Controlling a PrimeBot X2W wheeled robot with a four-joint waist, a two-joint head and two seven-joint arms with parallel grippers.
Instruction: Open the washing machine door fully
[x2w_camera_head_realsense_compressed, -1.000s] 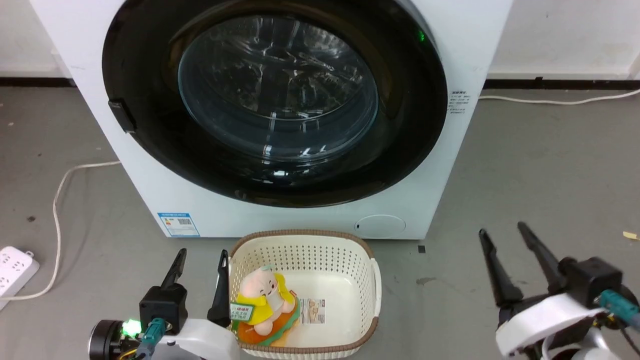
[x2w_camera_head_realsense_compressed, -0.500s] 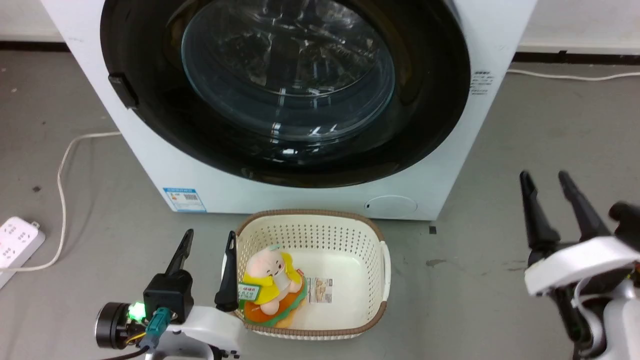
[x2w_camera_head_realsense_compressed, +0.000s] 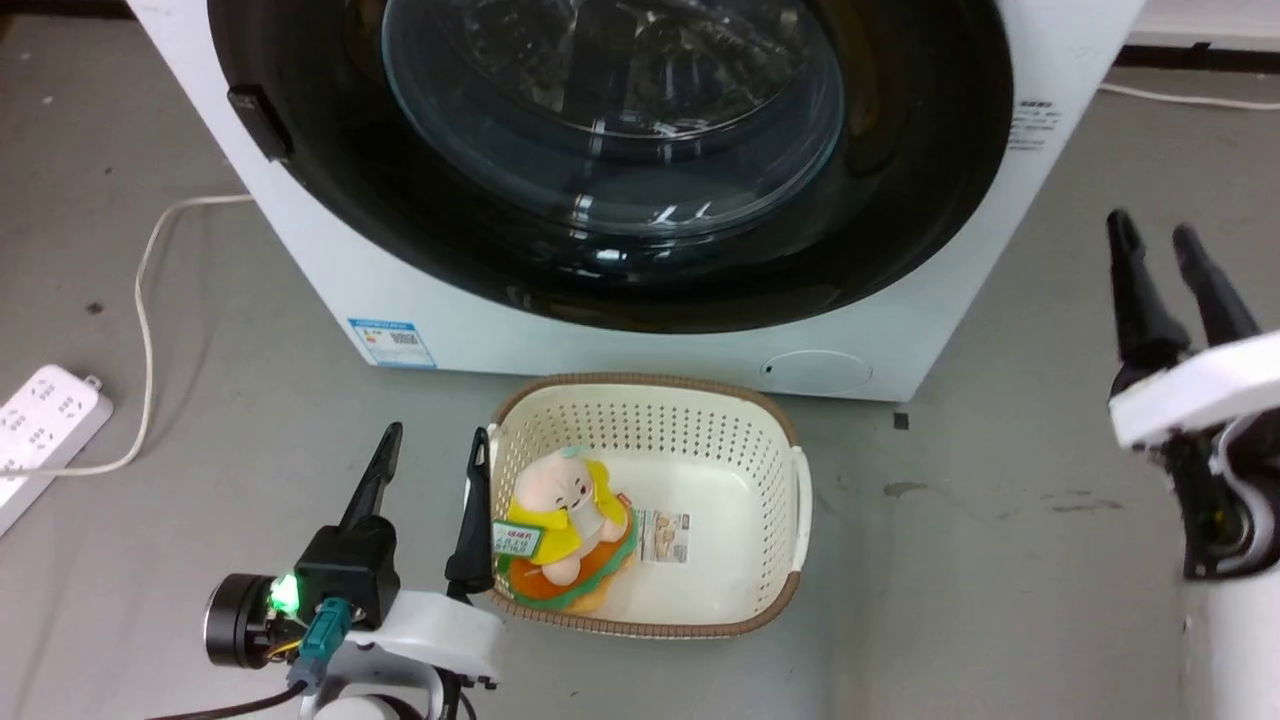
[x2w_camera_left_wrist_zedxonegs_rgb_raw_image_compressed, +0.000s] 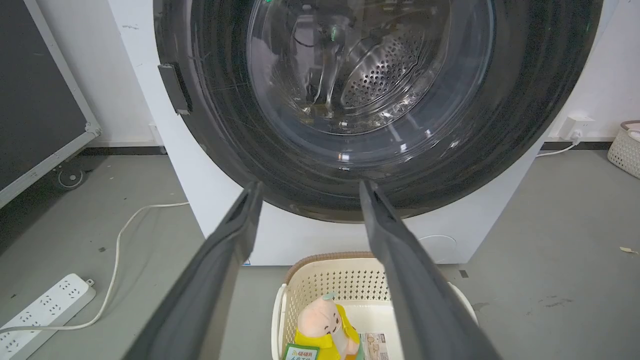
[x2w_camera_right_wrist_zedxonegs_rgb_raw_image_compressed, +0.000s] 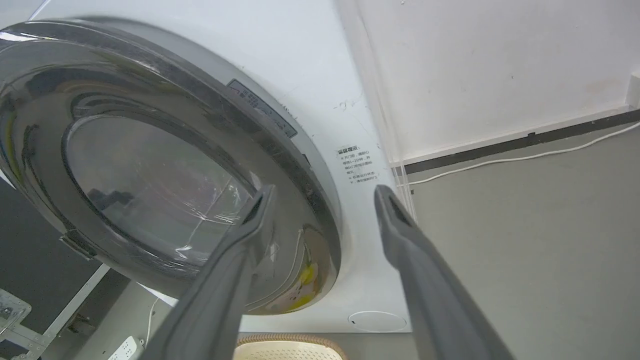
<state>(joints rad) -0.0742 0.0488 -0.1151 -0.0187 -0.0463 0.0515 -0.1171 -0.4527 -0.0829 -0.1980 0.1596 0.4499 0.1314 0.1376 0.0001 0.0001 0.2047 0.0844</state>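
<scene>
The washing machine (x2w_camera_head_realsense_compressed: 330, 260) stands on the floor (x2w_camera_head_realsense_compressed: 1000, 560) at the far side. The washing machine door (x2w_camera_head_realsense_compressed: 610, 150) lies flat against its front, with a latch (x2w_camera_head_realsense_compressed: 258, 120) on the door's left edge. Just before the machine, below the door, a perforated basket (x2w_camera_head_realsense_compressed: 645, 382) sits on the floor. A plush toy (x2w_camera_head_realsense_compressed: 565, 520) lies in the basket's left half, with a paper label (x2w_camera_head_realsense_compressed: 663, 522) to its right on the bottom. The left gripper (x2w_camera_head_realsense_compressed: 436, 432) is just beside the basket's left wall. The right gripper (x2w_camera_head_realsense_compressed: 1151, 226) is well off to the right, past the machine's right front corner. A power strip (x2w_camera_head_realsense_compressed: 45, 425) lies on the floor far left, and a cable (x2w_camera_head_realsense_compressed: 150, 300) runs from it toward the machine's left side.
</scene>
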